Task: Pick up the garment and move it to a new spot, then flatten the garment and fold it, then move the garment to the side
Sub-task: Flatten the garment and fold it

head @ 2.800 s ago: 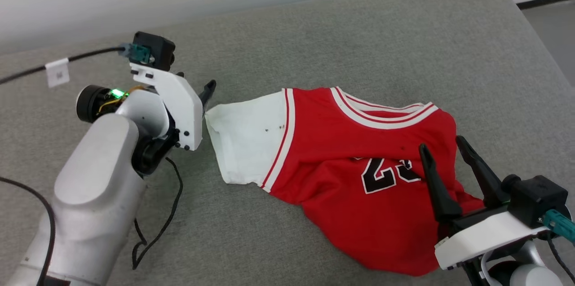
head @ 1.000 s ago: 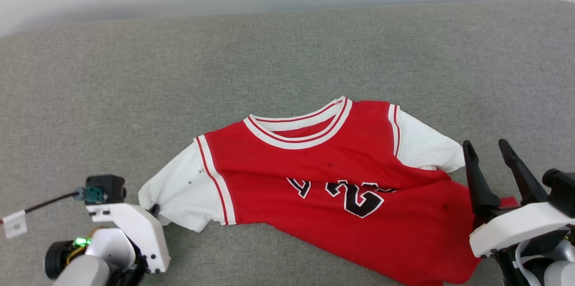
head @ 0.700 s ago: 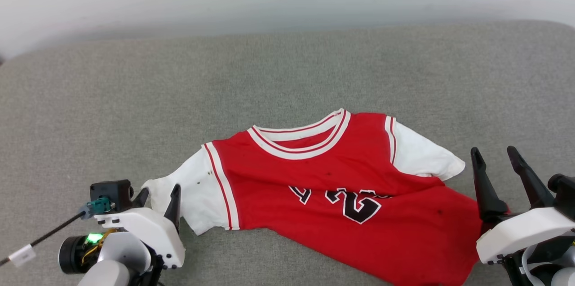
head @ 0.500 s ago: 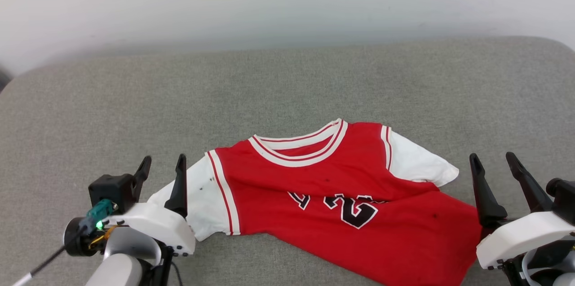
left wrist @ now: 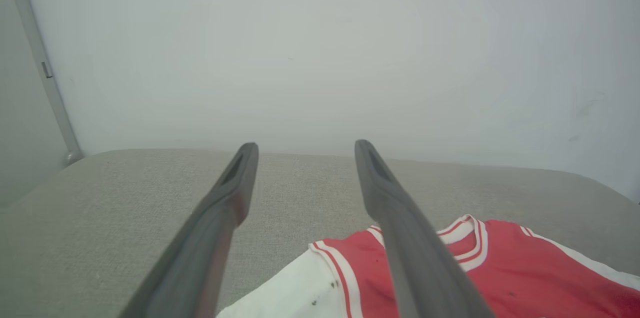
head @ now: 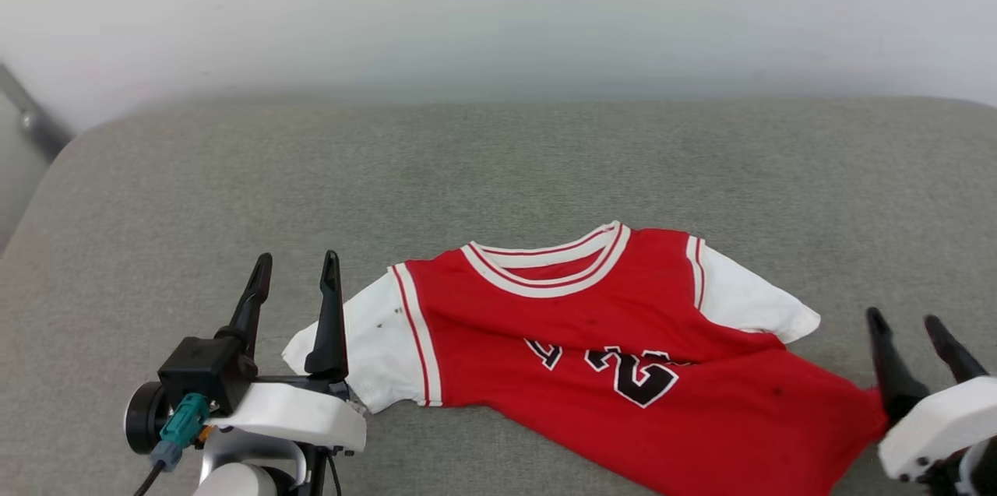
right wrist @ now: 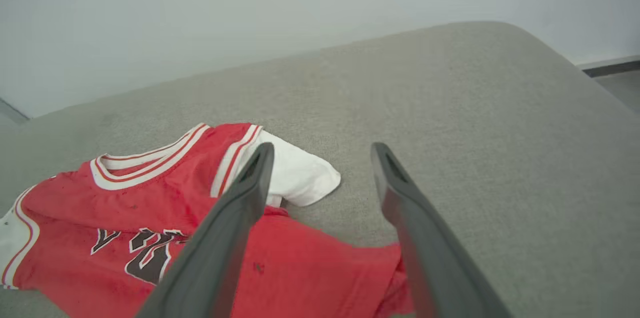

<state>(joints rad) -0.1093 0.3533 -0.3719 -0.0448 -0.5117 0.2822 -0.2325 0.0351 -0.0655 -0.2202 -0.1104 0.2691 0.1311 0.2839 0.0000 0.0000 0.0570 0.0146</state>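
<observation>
Upholstery [head: 498, 161] in grey, backed by a pale wall [head: 498, 13], carries the garment [head: 576, 309], which lies low in the head view. At the lower left the left gripper [head: 296, 257] points up the frame with its two dark fingers well parted and nothing between them. Its inner finger overlaps the edge of the garment's nearer white sleeve (whether it touches the cloth cannot be told). In the left wrist view, that sleeve and its striped trim lie low between the fingers.

The garment lies front up, striped collar toward the wall. Its red body is creased and skewed down toward the right, and a fold cuts across the tops of the black, white-outlined numbers. Small dark specks mark the sleeve near the left gripper. The second white sleeve fans out flat on the right.

At the lower right the right gripper [head: 902, 317] likewise stands spread and empty, just beside the red hem corner. The right wrist view shows that hem reaching across under the gap between its fingers.
</observation>
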